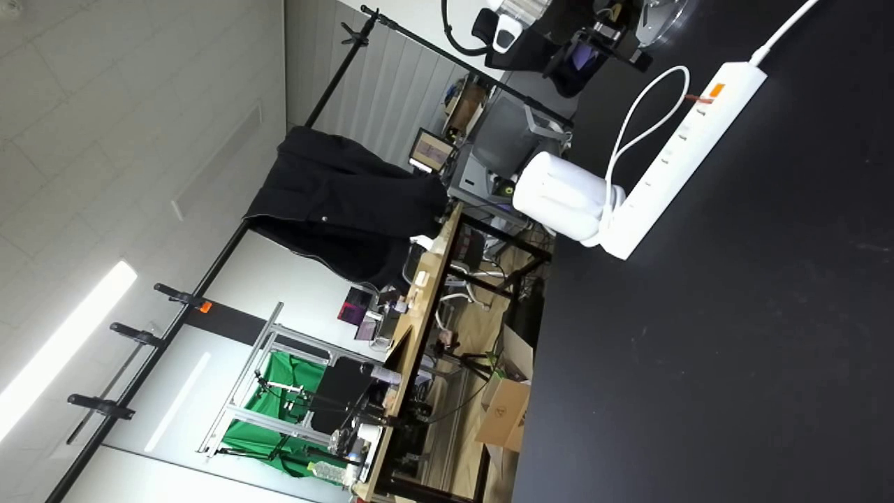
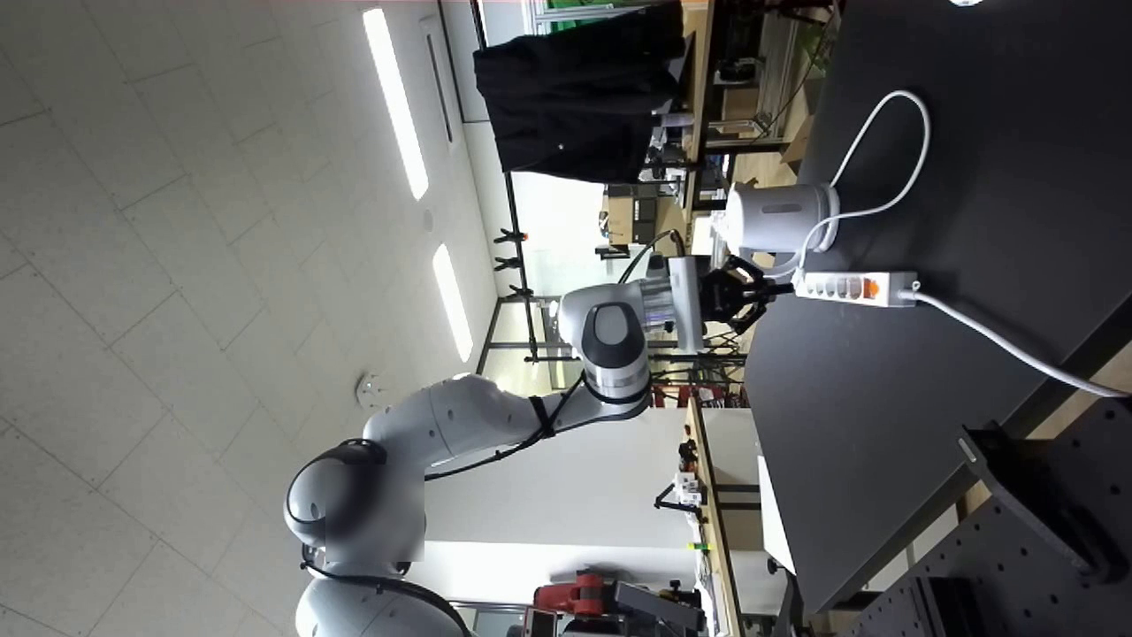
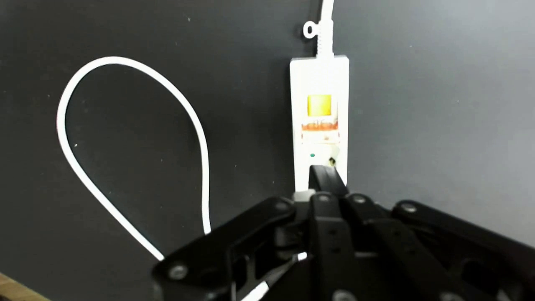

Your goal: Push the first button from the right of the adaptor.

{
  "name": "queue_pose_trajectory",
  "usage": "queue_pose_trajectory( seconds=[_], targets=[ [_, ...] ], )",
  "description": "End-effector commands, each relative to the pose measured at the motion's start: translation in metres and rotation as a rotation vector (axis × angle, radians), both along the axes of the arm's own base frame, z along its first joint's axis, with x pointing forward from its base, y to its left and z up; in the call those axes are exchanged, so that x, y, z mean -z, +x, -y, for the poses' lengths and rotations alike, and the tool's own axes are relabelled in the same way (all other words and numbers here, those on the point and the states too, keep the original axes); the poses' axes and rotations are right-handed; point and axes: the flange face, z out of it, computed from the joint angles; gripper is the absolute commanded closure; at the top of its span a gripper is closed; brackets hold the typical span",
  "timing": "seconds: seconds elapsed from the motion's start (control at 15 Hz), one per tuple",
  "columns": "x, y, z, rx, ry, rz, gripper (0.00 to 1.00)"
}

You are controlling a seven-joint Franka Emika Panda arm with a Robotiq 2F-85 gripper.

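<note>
Nearest to the wrist camera, I had the gripper (image 3: 327,180) closed, its fingertips drawn together above the strip (image 3: 321,138); whether they touched it, I could not tell. The white strip lay on the black table (image 3: 418,146), its cabled end in plain sight and its other end covered by the gripper in the wrist view. An orange switch (image 3: 319,105) sat toward the cabled end, ahead of the fingertips and unobscured. From that same end ran a thick cable (image 3: 327,7); a thinner cord (image 3: 205,175) lay looped on the table beside the strip. In both exterior views, I saw a white kettle (image 2: 783,217) standing upright just beside the opposite end. Beyond the table, likewise in both exterior views, a dark jacket (image 1: 335,202) hung from a black pole (image 1: 216,265). Farther off, in an exterior view, I made out a wooden desk (image 1: 419,314) and, behind it, green cloth (image 1: 304,370) within a metal frame (image 1: 279,425)
</note>
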Motion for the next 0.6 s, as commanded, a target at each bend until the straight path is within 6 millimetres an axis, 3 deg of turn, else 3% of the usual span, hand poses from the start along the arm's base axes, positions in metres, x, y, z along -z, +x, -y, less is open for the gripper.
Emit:
queue_pose_trajectory(
  seconds=[0.0,0.53],
  targets=[
    [0.017,0.016,0.01,0.004,-0.018,-0.078,1.0],
    [0.037,0.018,0.0,-0.016,-0.03,-0.177,1.0]
  ],
)
